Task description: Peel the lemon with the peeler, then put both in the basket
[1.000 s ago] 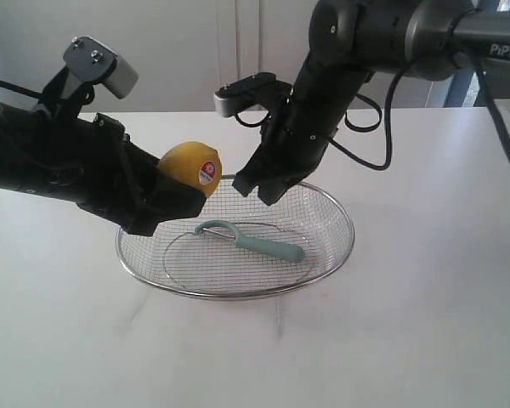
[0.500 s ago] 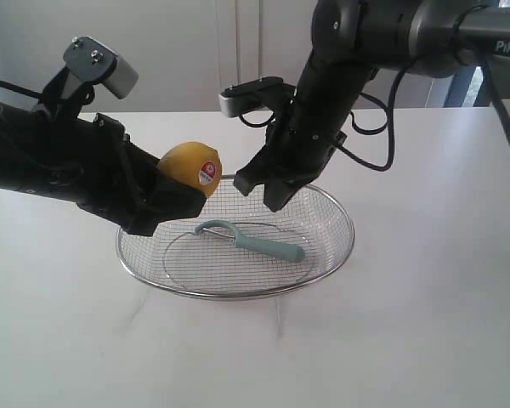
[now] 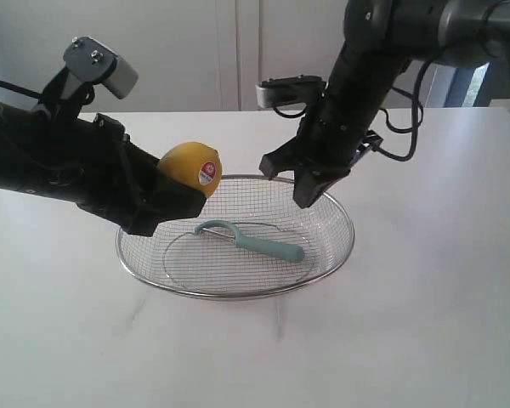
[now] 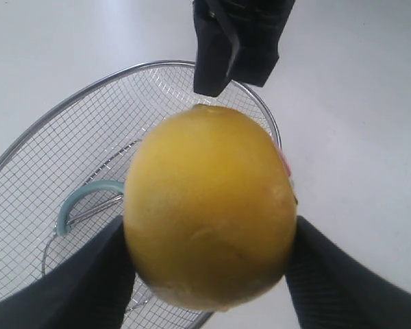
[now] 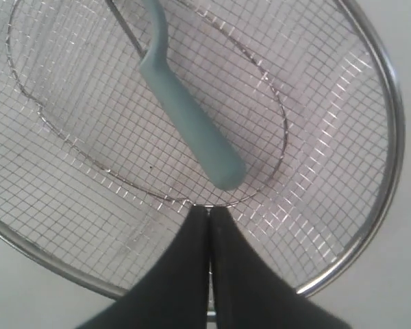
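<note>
1. Starting with the exterior view: what's new is that your right gripper (image 3: 308, 197) has swung away. A second ago it hung over the middle of the basket (image 3: 238, 294), just above the peeler (image 3: 255, 240). Now it sits by the far right rim, pinched closed and empty. The peeler hasn't budged; it lies flat on the mesh, hook end toward your left arm. I'd call the peeler's half done, so only the lemon (image 3: 189, 167) is left.
2. Same view, other side: your left gripper (image 3: 177, 189) hasn't moved at all. It's clamped wide around the lemon, holding it in the air above the basket's left rim, not in the basket yet. The red-and-white sticker faces the camera.
3. Left wrist view: the lemon (image 4: 209, 205) fills most of the shot, squeezed between the two dark fingers (image 4: 89, 281). The skin looks smooth and fully yellow, and I can't spot a peeled patch from here, though the far side is hidden. Below it you can see mesh and the peeler's teal hook (image 4: 82, 199). The right gripper (image 4: 219, 75) is at the far rim.
4. Right wrist view: the jaws meet in a tight seam with nothing between them. The peeler's handle (image 5: 188, 123) rests on the basket floor just beyond the tips, apart from them, and the rim (image 5: 390, 137) curves around it.
</note>
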You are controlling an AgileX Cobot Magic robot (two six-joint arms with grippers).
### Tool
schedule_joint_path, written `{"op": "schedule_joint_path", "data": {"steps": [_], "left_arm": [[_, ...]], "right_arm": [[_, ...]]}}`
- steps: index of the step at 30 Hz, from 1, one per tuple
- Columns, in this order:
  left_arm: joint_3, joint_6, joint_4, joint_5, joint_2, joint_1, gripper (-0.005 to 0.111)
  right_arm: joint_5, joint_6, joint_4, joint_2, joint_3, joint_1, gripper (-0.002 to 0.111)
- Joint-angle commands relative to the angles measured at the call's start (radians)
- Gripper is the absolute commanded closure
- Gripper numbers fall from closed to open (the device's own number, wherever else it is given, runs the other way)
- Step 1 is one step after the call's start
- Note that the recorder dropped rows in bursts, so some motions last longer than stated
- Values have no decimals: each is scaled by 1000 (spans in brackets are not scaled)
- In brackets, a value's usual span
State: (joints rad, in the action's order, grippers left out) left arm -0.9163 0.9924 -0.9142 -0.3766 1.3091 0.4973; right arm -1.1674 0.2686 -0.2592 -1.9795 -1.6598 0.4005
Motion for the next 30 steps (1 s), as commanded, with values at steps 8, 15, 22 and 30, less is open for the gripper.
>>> {"op": "schedule_joint_path", "data": {"steps": [8, 15, 22, 30], "left_arm": [[-5, 2, -27, -13, -12, 5, 107], [-5, 2, -27, -13, -12, 5, 107], [-5, 2, -27, -13, -12, 5, 107], [-5, 2, -27, -13, -12, 5, 107]], "right_arm": [[-54, -68, -1, 69, -3, -112, 108], [-54, -123, 6, 102, -3, -191, 108], [-54, -136, 11, 110, -3, -272, 108], [-54, -175, 40, 117, -3, -347, 108]]}}
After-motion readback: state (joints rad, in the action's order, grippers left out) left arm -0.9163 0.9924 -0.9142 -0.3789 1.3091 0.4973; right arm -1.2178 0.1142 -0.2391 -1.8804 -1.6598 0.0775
